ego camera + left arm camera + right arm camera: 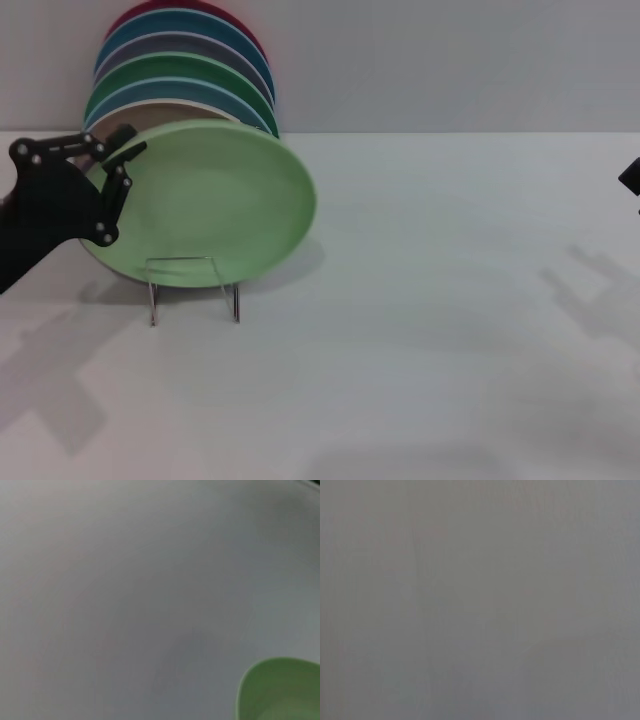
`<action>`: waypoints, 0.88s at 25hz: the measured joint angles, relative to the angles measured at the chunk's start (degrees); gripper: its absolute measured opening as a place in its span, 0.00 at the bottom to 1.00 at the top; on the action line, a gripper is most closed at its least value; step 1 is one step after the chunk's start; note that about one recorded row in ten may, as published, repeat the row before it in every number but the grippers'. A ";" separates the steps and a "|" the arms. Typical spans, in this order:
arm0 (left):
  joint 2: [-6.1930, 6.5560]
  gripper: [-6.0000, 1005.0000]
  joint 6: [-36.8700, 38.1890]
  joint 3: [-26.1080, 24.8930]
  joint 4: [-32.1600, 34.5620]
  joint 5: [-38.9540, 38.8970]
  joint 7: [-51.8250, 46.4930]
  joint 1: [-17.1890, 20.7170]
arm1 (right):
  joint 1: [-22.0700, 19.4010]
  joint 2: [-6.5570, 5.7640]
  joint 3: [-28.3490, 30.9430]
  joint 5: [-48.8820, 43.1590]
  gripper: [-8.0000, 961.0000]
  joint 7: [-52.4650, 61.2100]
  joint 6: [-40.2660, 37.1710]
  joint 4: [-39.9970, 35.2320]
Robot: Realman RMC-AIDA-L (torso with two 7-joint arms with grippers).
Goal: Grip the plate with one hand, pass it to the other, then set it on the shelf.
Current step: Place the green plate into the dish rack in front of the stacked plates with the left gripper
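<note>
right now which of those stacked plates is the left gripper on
The front one: the light-green plate, largest in view and leaning over the clear rack. The left gripper sits at its left rim; the darker green plate, the blue ones and the red one stand behind, untouched.

The left end effector (118, 170) sits at about nine o'clock in the head view, its black jointed arm reaching in from the eight o'clock edge and rising toward the centre. Its two screw-studded fingers (112, 200) are nearly closed. The right end effector (631, 177) shows only as a small dark tip at the three o'clock edge of the head view; its fingers are out of frame. Neither wrist view shows any part of the robot.
</note>
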 joint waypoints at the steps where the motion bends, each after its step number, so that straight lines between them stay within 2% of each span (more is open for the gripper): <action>1: -0.63 0.18 -1.43 -0.44 -0.13 -0.10 1.35 0.16 | 0.00 -0.02 0.01 0.00 0.62 -0.12 -0.01 0.00; 4: -1.20 0.18 -2.27 -1.28 -0.26 -0.16 2.41 0.27 | 0.04 -0.06 0.02 0.00 0.62 -0.30 -0.01 0.00; 5: -2.74 0.19 -3.15 -3.94 -0.39 -0.20 4.39 0.47 | 0.13 -0.07 0.02 0.00 0.63 -0.31 -0.04 0.00; 6: -2.74 0.19 -3.15 -3.94 -0.39 -0.20 4.39 0.47 | 0.13 -0.07 0.02 0.00 0.63 -0.31 -0.04 0.00; 7: -4.06 0.19 -3.47 -6.20 -0.40 -0.21 5.97 0.64 | 0.26 -0.07 0.03 0.00 0.63 -0.31 -0.10 0.00; 9: -4.94 0.19 -3.69 -7.45 -0.54 -0.25 6.93 0.85 | 0.41 -0.12 0.05 0.00 0.63 -0.32 -0.18 0.00; 19: -5.44 0.21 -4.53 -8.15 -0.70 -0.17 7.33 1.42 | 0.52 -0.15 0.32 0.00 0.65 -0.42 -0.30 0.12; 22: -5.63 0.32 -4.66 -8.16 -0.69 -0.16 8.10 1.91 | 0.53 -0.15 0.11 0.00 0.65 -0.44 -0.53 0.17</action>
